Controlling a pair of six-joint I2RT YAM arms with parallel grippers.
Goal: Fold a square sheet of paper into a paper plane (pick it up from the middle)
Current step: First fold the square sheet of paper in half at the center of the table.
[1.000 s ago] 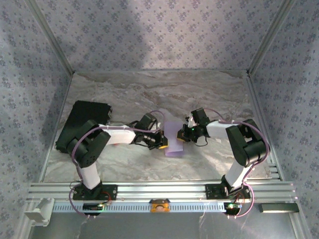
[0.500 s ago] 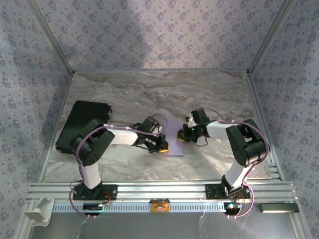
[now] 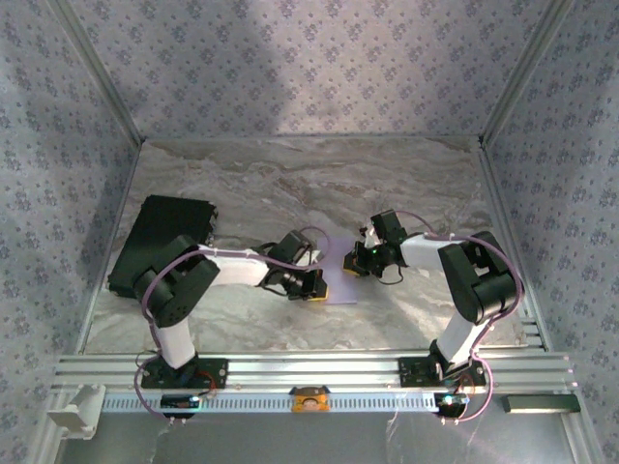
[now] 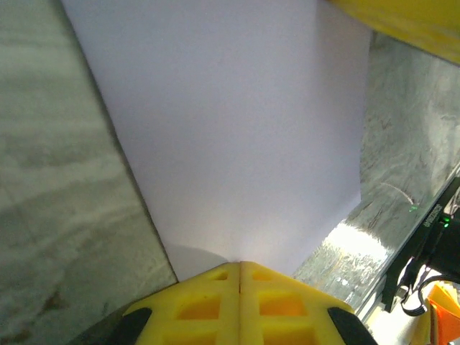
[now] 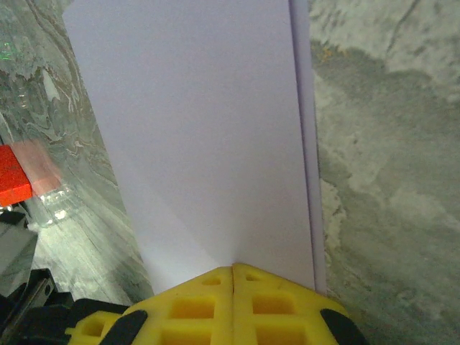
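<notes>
The square sheet of paper (image 3: 338,286), pale lavender, lies folded over on the marble table between my two grippers. In the right wrist view the sheet (image 5: 201,129) shows a lower layer's edge along its right side and a faint diagonal crease. My left gripper (image 3: 314,289) is shut, and its yellow tips (image 4: 240,264) rest on the near edge of the sheet (image 4: 230,122). My right gripper (image 3: 350,265) is shut too, and its tips (image 5: 233,268) touch the paper from the opposite side. No dart-shaped paper plane is in view.
A black rectangular pad (image 3: 160,242) lies at the table's left. A red object (image 5: 14,180) shows at the left of the right wrist view. The aluminium rail (image 3: 309,372) with the arm bases runs along the near edge. Patterned walls enclose the table.
My left gripper has slid slightly nearer, onto the paper. The sheet lies flatter and shows less in the top view. The right arm has stayed put.
</notes>
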